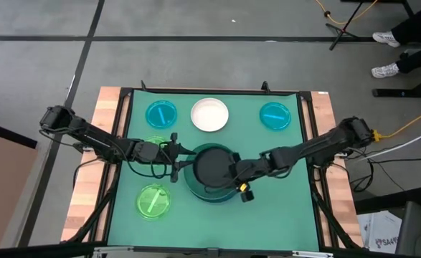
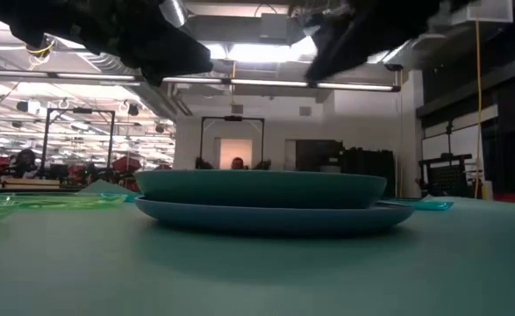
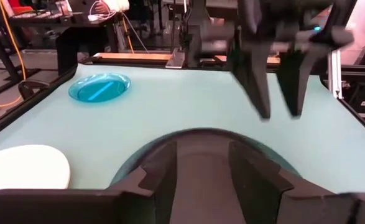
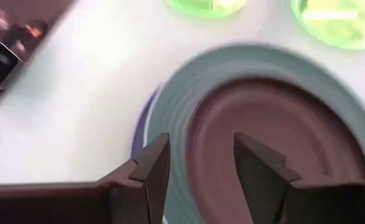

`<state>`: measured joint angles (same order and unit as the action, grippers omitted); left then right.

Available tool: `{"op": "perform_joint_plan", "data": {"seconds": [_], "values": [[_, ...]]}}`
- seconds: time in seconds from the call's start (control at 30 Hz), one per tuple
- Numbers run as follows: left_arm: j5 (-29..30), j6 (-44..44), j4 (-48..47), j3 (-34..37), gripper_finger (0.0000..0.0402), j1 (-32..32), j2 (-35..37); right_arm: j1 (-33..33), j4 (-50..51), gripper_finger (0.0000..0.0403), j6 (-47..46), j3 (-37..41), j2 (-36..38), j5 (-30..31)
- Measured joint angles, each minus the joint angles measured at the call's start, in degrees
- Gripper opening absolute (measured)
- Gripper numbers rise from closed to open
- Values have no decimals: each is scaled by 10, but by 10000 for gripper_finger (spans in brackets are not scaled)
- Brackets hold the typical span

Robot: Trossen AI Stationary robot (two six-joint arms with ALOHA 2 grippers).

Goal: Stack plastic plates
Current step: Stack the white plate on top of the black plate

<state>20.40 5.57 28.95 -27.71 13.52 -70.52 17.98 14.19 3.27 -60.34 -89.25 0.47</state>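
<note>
While both arms meet over the stack at the table's middle, we judge that the next move turns on the white plate (image 1: 210, 115): it lies just beyond the stack toward the far edge, nearly midway between the arms. Our left gripper (image 1: 174, 153) and right gripper (image 1: 239, 174) both hang released, fingers apart, holding nothing. The black plate (image 1: 211, 165) sits nested in the dark green plate (image 1: 211, 192) on the blue plate (image 2: 266, 218); cyan plates (image 1: 161, 113) and lime-green plates (image 1: 153, 200) lie apart around them
</note>
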Motion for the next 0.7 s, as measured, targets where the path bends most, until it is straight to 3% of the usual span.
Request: {"op": "perform_joint_plan", "data": {"seconds": [0.23, 0.53, 0.7], "values": [[1, 0, 2, 0, 137, 0, 0, 0, 41, 167, 20, 0, 58, 0], [1, 4, 2, 0, 137, 0, 0, 0, 75, 168, 44, 1, 65, 15], [1, 4, 5, 0, 137, 0, -6, -12, 46, 168, 56, 38, 79, 26]]}}
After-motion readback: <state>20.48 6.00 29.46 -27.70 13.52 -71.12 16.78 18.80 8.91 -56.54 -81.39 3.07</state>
